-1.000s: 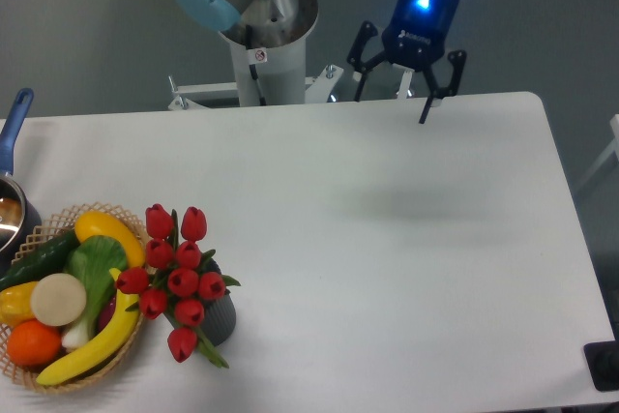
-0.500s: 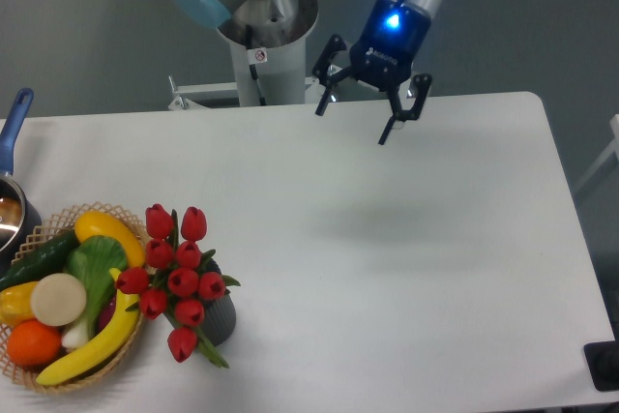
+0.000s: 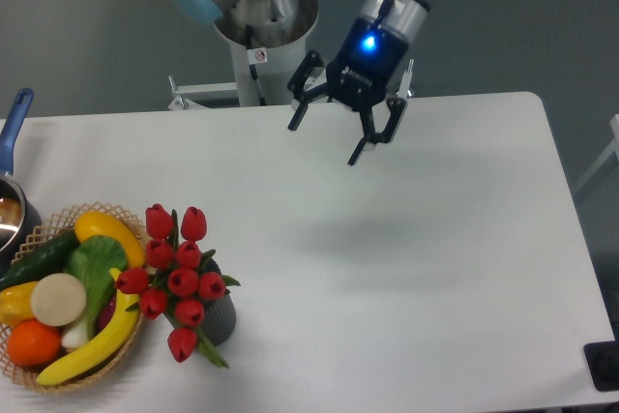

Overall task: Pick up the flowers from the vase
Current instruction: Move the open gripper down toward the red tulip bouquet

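1. Black fingers (image 3: 293,121) spread wide apart, nothing between them, hanging above bare white bench (image 3: 406,268) with a blue light glowing on the wrist above.
2. Directly beneath and around the gripper (image 3: 324,140): only open bench surface and a faint shadow, nothing within reach of either fingertip.
3. Well away from the fingers, down toward the near-left corner: red flowers (image 3: 178,280), a tight bunch of tulip buds with green leaves, standing in the vase (image 3: 221,318) and leaning a little toward the basket side.
4. Vase itself mostly hidden under the blooms; only a dark grey ribbed wall showing at the lower right of the bunch, so stems and tie not visible from here.
5. Just beyond the flowers, touching or nearly touching the leaves: wicker basket (image 3: 132,336) holding banana, orange, cucumber, a yellow pepper-like piece and a leafy green.
6. Farthest from the fingers, at the left edge: blue-handled pot (image 3: 14,142), partly cut off.
7. Judged stage: approach only, grasp not begun.
8. Likely trouble: closing on buds rather than stems, crushing or shedding heads, caused by stems being buried under the blooms.
9. Likely trouble: vase lifting or tipping with the bunch, caused by stems wedged in a light, narrow cylinder.
10. Likely trouble: a fingertip clipping the basket rim or banana on descent, caused by the wide spread and the basket sitting just beside the bunch.
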{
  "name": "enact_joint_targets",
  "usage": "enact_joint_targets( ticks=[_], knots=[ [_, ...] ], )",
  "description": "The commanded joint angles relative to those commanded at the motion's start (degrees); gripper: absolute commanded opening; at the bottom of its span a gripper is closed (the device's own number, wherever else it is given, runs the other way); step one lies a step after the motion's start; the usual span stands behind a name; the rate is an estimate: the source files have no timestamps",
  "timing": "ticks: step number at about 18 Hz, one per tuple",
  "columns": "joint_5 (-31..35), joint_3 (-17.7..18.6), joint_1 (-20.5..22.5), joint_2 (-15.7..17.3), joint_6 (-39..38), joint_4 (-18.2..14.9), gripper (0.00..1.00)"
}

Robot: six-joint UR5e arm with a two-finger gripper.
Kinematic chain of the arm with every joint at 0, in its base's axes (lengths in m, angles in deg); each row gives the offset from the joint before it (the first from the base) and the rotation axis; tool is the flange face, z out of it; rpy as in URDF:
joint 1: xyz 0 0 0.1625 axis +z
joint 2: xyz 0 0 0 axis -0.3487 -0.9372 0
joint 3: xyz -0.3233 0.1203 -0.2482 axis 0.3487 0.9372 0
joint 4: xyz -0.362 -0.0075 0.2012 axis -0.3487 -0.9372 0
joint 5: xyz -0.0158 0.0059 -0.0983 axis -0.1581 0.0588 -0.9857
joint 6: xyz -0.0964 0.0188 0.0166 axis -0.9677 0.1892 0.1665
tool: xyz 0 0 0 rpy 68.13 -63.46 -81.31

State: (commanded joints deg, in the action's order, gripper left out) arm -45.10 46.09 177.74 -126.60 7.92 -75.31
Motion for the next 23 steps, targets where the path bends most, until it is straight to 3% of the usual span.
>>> enact_joint_targets(
  ticks=[2, 6, 11, 16, 19, 23],
  knots=[
    [-0.1, -0.4, -2.4, -2.3, -0.1, 2.4, 1.00],
    [-0.2, -2.9, -5.3, -5.6, -0.7, 2.7, 1.00],
    [-0.2, -2.9, -5.6, -6.4, -10.0, 2.7, 1.00],
    [-0.3, -4.7, -6.8, -8.6, -11.1, 3.2, 1.00],
    [-0.4, -8.4, -9.9, -11.4, -10.8, 3.3, 1.00],
    [-0.3, -9.0, -10.8, -13.2, -10.5, 4.5, 1.00]
  ],
)
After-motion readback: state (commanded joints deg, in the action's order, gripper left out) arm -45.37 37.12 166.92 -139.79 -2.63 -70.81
